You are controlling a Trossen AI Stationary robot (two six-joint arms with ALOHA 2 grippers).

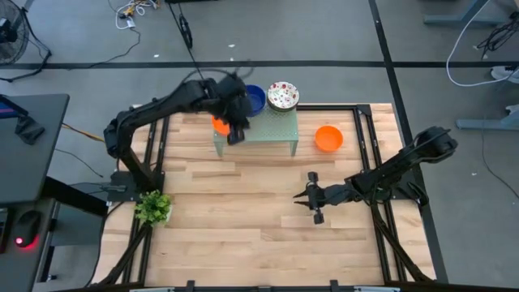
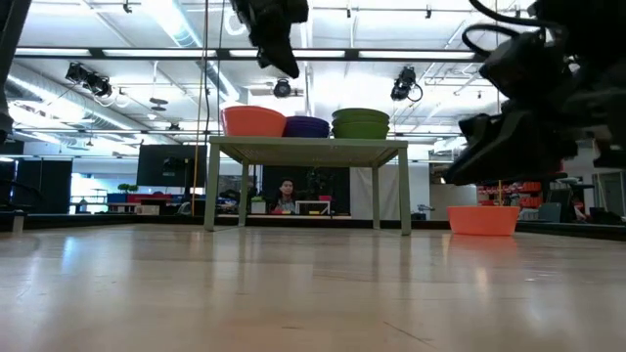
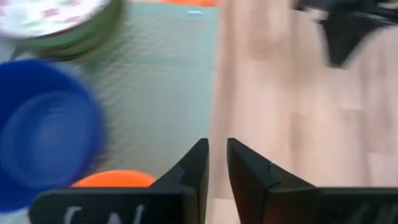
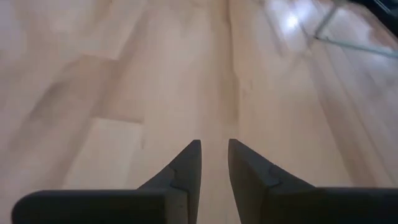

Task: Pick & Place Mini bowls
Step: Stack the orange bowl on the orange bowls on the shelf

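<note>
On the mint-green stand (image 1: 276, 130) at the table's far side rest an orange mini bowl (image 1: 219, 125), a dark blue one (image 1: 255, 99) and a stack of white red-speckled ones (image 1: 283, 95), green outside. A second orange bowl (image 1: 328, 138) sits on the table to the right of the stand. My left gripper (image 1: 236, 135) hovers above the stand's near left part, beside the orange bowl (image 3: 112, 179). Its fingers (image 3: 216, 163) are a narrow gap apart with nothing between them. My right gripper (image 1: 315, 199) waits low over the table's middle right, also narrowly open (image 4: 215, 163) and empty.
A small green plant (image 1: 152, 207) stands near the table's left edge. Black frame rails run along the table's left and right sides. Bare wood lies between the stand and the near edge. In the low view the stand (image 2: 308, 147) carries the bowls well above the table top.
</note>
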